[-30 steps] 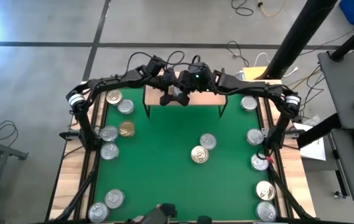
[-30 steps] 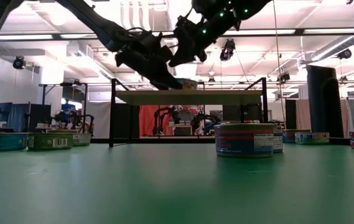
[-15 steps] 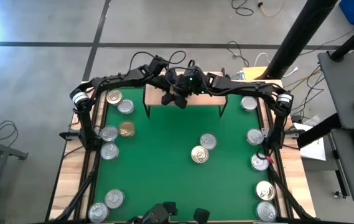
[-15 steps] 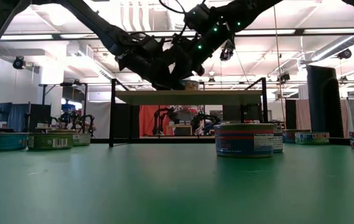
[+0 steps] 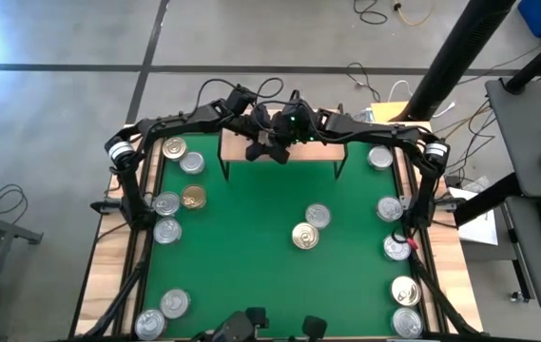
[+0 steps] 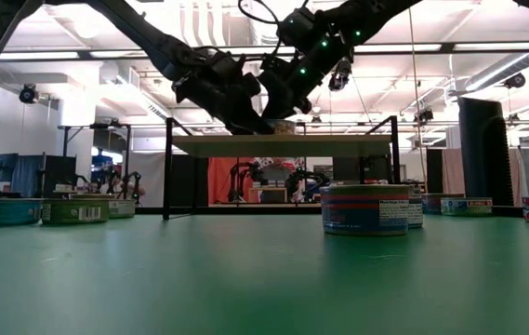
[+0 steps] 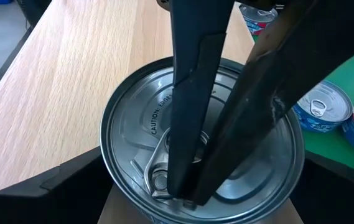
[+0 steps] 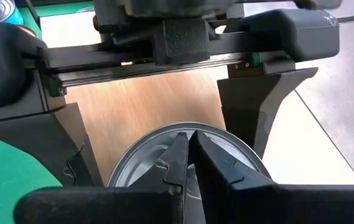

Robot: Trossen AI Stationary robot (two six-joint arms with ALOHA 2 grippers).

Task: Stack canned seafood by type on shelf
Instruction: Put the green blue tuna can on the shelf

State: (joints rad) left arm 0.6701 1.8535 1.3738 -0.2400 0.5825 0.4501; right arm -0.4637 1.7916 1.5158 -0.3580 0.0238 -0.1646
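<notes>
One silver-topped can of the canned seafood stands upright on its base on the light-wood shelf at the table's far edge, also visible in the low view. My left gripper is open, with one finger on each side of this can. I cannot tell whether those fingers touch its wall. My right gripper is shut and slants down onto the can's top. Other cans lie on the green table. My right gripper has its shut fingertips on the can's lid, right beside the pull tab. The fingers come slanting down from above and from the table's right. The can stays upright on the shelf board.
Two cans sit mid-table. Several cans line the left edge and several the right edge. The shelf's black legs stand on the green mat, which has free room at its middle and near side.
My right gripper has come down and a little toward the table's left, tipping its fingers further downward, until its shut tips reached the top of the can on the shelf. The can has not moved.
</notes>
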